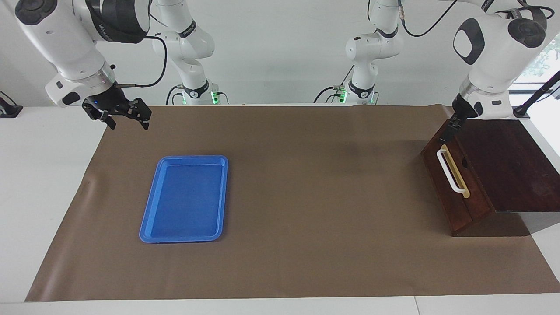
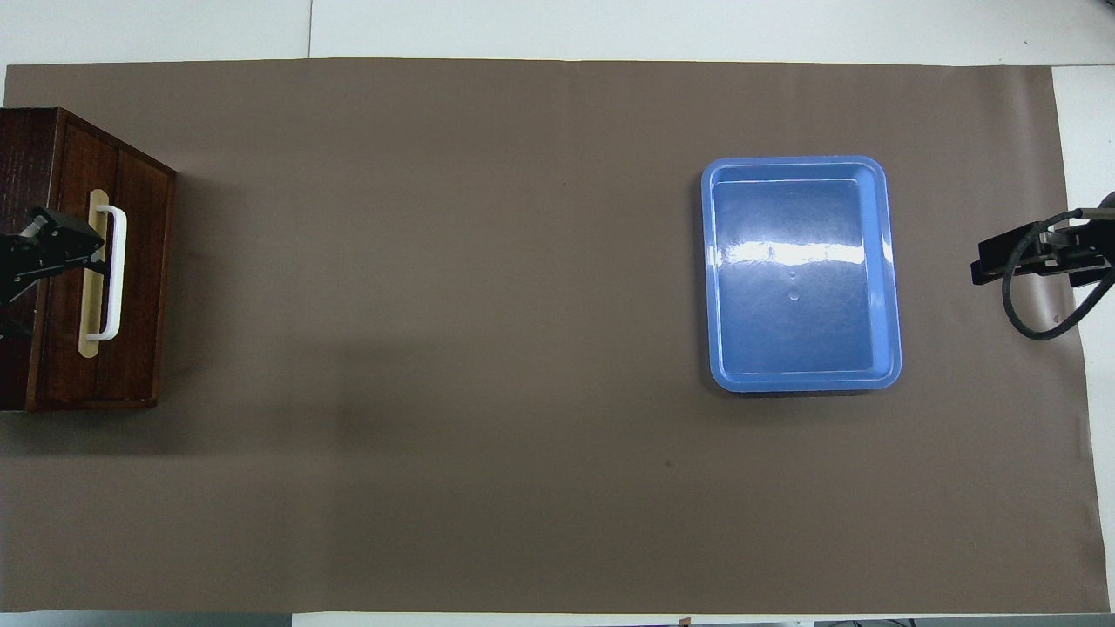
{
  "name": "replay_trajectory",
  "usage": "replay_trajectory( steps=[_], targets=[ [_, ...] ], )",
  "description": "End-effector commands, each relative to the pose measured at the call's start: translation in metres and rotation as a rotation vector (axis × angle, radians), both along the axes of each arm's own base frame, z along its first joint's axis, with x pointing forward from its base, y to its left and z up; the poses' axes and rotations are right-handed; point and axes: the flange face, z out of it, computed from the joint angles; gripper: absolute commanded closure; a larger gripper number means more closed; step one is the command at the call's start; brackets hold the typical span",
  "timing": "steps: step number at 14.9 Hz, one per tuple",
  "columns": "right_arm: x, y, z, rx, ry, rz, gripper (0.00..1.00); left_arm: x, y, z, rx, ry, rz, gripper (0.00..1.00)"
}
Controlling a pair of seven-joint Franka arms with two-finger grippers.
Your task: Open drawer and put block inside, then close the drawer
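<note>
The dark reddish-brown drawer (image 1: 474, 205) is pushed in flush with its box cabinet (image 1: 503, 162) at the left arm's end of the table. It also shows in the overhead view (image 2: 139, 287). Its white bar handle (image 1: 450, 171) sits on a tan strip and shows in the overhead view too (image 2: 114, 272). My left gripper (image 1: 450, 129) is above the cabinet, by the middle of the handle, and shows in the overhead view (image 2: 87, 248). My right gripper (image 1: 127, 121) hangs open and empty in the air over the mat's edge at the right arm's end. The yellow block is out of view.
A flat blue tray (image 1: 183, 199) lies empty on the brown mat (image 1: 306, 197) toward the right arm's end, also in the overhead view (image 2: 801, 274). White table (image 1: 43, 175) borders the mat.
</note>
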Motion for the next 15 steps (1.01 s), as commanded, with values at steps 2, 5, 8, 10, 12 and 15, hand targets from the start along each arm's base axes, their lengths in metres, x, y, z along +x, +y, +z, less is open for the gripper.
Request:
replay_trajectory(
  steps=[2, 5, 8, 10, 12, 15],
  targets=[
    [-0.003, 0.001, 0.005, 0.0, 0.009, 0.026, 0.0, -0.01, -0.03, -0.009, -0.048, 0.093, -0.287, 0.0],
    [-0.002, 0.0, 0.006, 0.001, 0.009, 0.025, 0.0, 0.013, -0.039, 0.005, -0.151, 0.08, -0.4, 0.0],
    [-0.002, 0.0, 0.006, 0.003, 0.009, 0.023, 0.0, 0.01, -0.046, 0.013, -0.18, 0.125, -0.51, 0.0],
    [-0.001, -0.001, 0.005, 0.003, 0.011, 0.023, 0.0, 0.013, -0.048, 0.019, -0.184, 0.107, -0.54, 0.0],
    [0.0, 0.001, 0.003, 0.003, 0.012, 0.026, 0.0, 0.013, -0.044, 0.013, -0.194, 0.13, -0.624, 0.0],
    [0.0, 0.001, 0.004, 0.003, 0.009, 0.026, 0.0, 0.016, -0.051, 0.006, -0.191, 0.128, -0.641, 0.0]
  ],
)
